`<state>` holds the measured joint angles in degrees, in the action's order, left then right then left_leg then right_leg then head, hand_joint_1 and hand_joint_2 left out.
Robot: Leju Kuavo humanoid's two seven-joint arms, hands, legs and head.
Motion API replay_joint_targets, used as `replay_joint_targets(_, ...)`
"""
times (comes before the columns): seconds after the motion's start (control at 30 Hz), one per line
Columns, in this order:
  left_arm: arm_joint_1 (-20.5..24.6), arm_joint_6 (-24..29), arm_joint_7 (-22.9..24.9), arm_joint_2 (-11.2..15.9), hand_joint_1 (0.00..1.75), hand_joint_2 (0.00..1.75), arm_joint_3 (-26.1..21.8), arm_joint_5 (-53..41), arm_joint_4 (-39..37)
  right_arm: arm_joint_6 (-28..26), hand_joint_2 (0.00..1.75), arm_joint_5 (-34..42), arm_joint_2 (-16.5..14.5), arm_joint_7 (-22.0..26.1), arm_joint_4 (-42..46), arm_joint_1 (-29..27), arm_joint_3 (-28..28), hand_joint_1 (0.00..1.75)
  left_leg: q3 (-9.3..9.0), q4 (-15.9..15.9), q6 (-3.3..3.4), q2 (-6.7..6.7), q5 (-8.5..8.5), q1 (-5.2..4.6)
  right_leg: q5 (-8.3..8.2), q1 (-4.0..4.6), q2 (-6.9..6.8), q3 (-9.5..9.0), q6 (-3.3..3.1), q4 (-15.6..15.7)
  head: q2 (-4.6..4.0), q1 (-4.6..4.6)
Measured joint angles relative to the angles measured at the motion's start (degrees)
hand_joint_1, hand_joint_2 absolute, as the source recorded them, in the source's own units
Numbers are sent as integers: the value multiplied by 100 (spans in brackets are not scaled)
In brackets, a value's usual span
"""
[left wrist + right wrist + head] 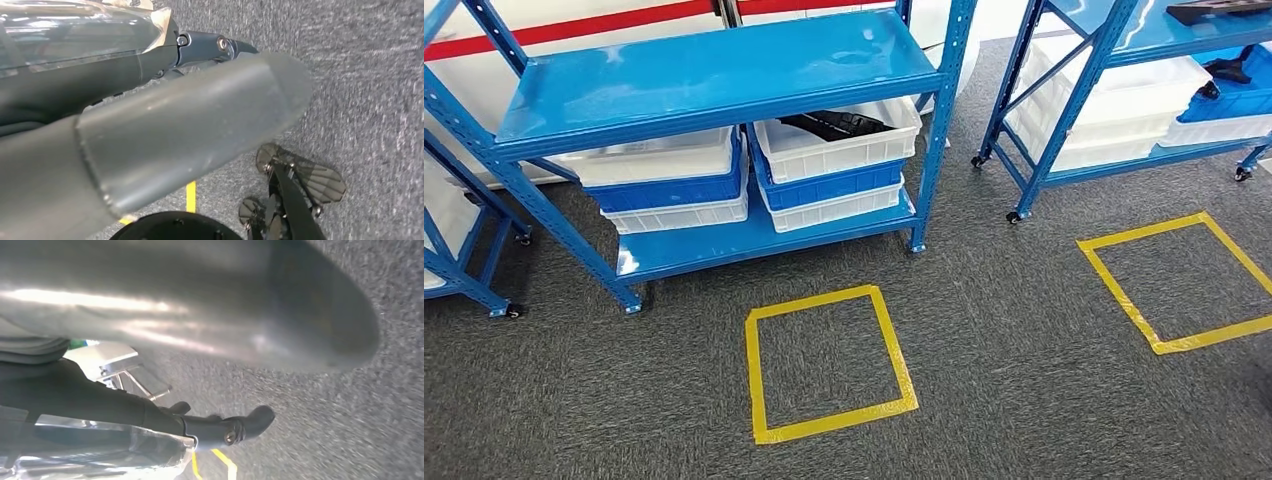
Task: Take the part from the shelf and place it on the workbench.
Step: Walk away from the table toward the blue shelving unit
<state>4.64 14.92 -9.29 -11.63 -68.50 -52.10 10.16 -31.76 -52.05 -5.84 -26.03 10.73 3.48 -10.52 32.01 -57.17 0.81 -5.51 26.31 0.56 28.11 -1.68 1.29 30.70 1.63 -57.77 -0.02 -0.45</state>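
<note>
My left hand [165, 135] hangs over grey carpet [1024, 350], fingers apart, holding nothing. My right hand [210, 315] hangs likewise, dark fingers extended and empty. Ahead stands a blue shelf [714, 70]; on its lower level, the black part [836, 124] lies in the upper white bin [839, 148] on the right-hand stack. A yellow tape square [829, 362] marks the carpet before the shelf.

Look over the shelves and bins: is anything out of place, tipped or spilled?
Nothing stands out. The stacked bins sit squarely on the blue shelf, a black part lies inside the top right bin, and the yellow tape square on the carpet is intact.
</note>
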Motion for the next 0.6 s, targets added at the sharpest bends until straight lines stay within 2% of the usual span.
replay_joint_targets(0.03, -5, -3, 0, 2, 0, 0, 0, -5, 0, -4, 44, 4, -10, -2, 0, 5, -7, 0, 13, -20, -22, 13, 10, 19, -11, -4, -36, -13, -45, 5, 1, -3)
replay_joint_targets(0.07, -9, -5, 0, 4, 0, 0, 0, -11, 0, -16, 87, 8, -21, -8, 0, 6, -17, 0, 53, -109, -46, 88, 69, 30, -25, -13, -71, -21, -87, 12, 1, -12)
replay_joint_targets(0.13, -7, -8, 0, 7, 0, 0, 0, -23, 0, -101, 175, 20, -54, -52, 0, -2, -56, 0, 288, -623, -91, 331, 381, 41, -35, -11, -142, -17, -143, 19, 1, -38)
replay_joint_targets(0.17, -4, -9, 0, 6, 0, 0, 0, -31, 0, -160, 175, 26, -67, -80, 0, -9, -85, 0, 478, -1020, -114, 440, 589, 44, -30, 4, -176, -12, -160, 18, 0, -53)
replay_joint_targets(0.2, -1, -8, 0, 5, 0, 0, 1, -40, 0, -209, 175, 32, -75, -106, 0, -17, -114, 0, 664, -1399, -130, 495, 750, 51, -24, 19, -213, -7, -168, 16, 0, -56)
replay_joint_targets(0.23, -2, -4, -1, 5, 0, 0, 1, -51, 0, -233, 175, 35, -75, -120, 0, -23, -141, 0, 783, -1631, -134, 520, 806, 55, -20, 33, -246, -4, -172, 15, 0, -55)
replay_joint_targets(0.27, -4, 1, -1, 4, 0, 0, 1, -61, 0, -232, 175, 38, -67, -124, 0, -26, -166, 0, 798, -1653, -125, 531, 751, 56, -17, 44, -271, -4, -175, 15, 0, -57)
replay_joint_targets(0.3, -5, 4, -2, 5, 0, 0, 1, -69, 0, -223, 175, 39, -58, -125, 0, -26, -187, 0, 679, -1412, -99, 538, 584, 54, -15, 55, -286, -9, -176, 15, 0, -56)
replay_joint_targets(0.37, -2, 9, -4, 8, 0, 0, 0, -78, 1, -217, 87, 42, -54, -123, 0, -22, -215, 0, 265, -606, -7, 588, 217, 30, -10, 75, -298, -24, -174, 16, 0, -55)
replay_joint_targets(0.4, 3, 10, -6, 10, 0, 0, 1, -79, 3, -216, 44, 42, -54, -122, 0, -20, -224, 0, 105, -285, 36, 618, 112, 5, -5, 90, -301, -28, -165, 18, 0, -51)
replay_joint_targets(0.43, 7, 11, -10, 8, 0, 0, 2, -80, 4, -216, 0, 45, -53, -120, 0, -19, -231, 0, 22, -113, 46, 640, 67, -14, 11, 114, -304, -21, -159, 8, 0, -52)
replay_joint_targets(0.53, 11, 14, -19, -3, 0, 0, 3, -85, 7, -222, 0, 74, -56, -126, 0, -26, -260, 0, -21, -35, -48, 623, 62, -55, 54, 145, -322, 14, -151, -11, 1, -43)
replay_joint_targets(0.57, 11, 13, -19, -2, 0, 0, 3, -88, 7, -228, 0, 87, -64, -136, 0, -27, -279, 0, -26, -36, -53, 617, 74, -69, 54, 135, -326, 15, -146, -4, 1, -38)
replay_joint_targets(0.6, 11, 12, -19, -2, 0, 0, 3, -94, 7, -234, 0, 98, -74, -147, 0, -24, -301, 0, -30, -36, -30, 612, 74, -83, 53, 126, -328, 9, -134, 4, 1, -39)
